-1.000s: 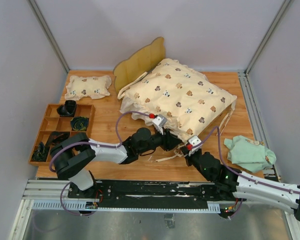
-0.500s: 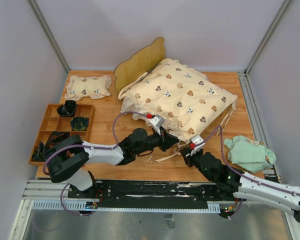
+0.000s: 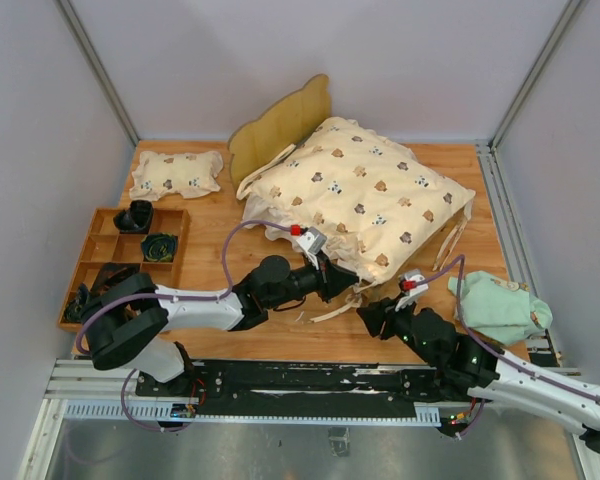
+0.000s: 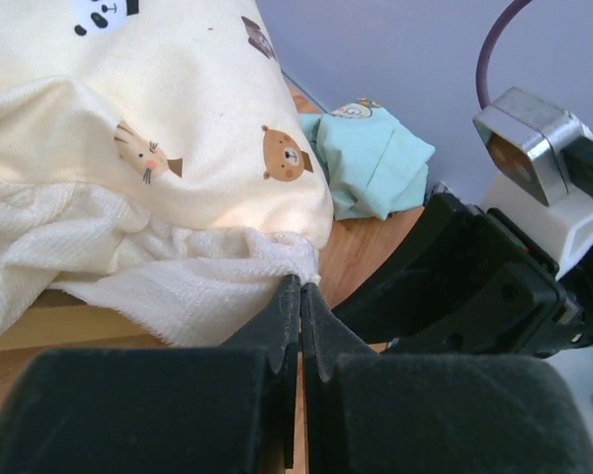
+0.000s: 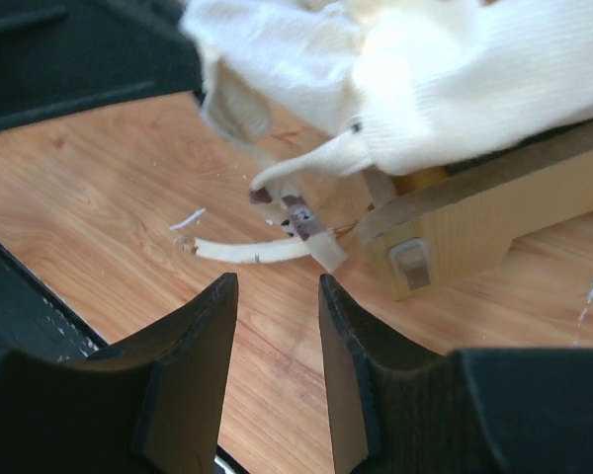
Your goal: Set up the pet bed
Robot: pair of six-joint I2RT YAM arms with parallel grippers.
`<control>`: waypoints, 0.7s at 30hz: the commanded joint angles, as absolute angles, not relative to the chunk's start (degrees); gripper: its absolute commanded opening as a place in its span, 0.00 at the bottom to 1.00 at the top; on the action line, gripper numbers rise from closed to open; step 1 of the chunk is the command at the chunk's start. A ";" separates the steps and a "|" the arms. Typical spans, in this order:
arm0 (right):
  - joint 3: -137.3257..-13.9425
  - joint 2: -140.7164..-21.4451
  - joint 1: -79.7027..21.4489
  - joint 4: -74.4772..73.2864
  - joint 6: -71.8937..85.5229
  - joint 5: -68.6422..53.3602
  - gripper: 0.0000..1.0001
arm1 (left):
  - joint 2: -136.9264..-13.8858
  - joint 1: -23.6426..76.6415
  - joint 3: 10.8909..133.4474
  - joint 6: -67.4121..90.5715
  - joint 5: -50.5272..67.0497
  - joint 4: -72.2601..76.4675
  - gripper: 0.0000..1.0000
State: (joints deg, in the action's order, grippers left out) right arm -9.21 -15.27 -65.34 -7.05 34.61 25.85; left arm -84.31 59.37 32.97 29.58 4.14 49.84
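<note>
Wooden desk (image 3: 210,215), grey walls. Pet bed (image 3: 280,125) centre to upper-centre of the top view, mostly under quilt (image 3: 360,195). Left jaws pressed shut at quilt's white hem; hold uncertain. Right jaws partly open, empty, facing the bed's corner.

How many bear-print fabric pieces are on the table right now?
3: a small pillow far left; the big quilt over the pet bed; the folded teal cloth at right. Others may hide beneath.

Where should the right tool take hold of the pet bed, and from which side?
Probably the bare wooden corner of the pet bed, approached low from the near side. The quilt covers most of the frame; this low rail shows under it, ahead of the open right tool.
</note>
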 commanded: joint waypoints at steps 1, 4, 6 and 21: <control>-11.28 -18.63 -68.31 -3.93 22.37 24.58 0.40 | -82.70 59.26 33.90 27.26 3.59 51.31 0.00; -15.10 -19.57 -69.25 -3.34 14.46 26.30 0.39 | -82.54 59.26 33.78 27.76 5.52 52.20 0.00; -14.68 -19.24 -69.26 1.50 10.13 23.31 0.35 | -82.27 59.24 33.35 28.30 6.20 53.35 0.00; -13.14 -25.14 -69.26 15.97 1.26 28.75 0.31 | -82.96 59.27 33.31 29.42 6.70 53.51 0.00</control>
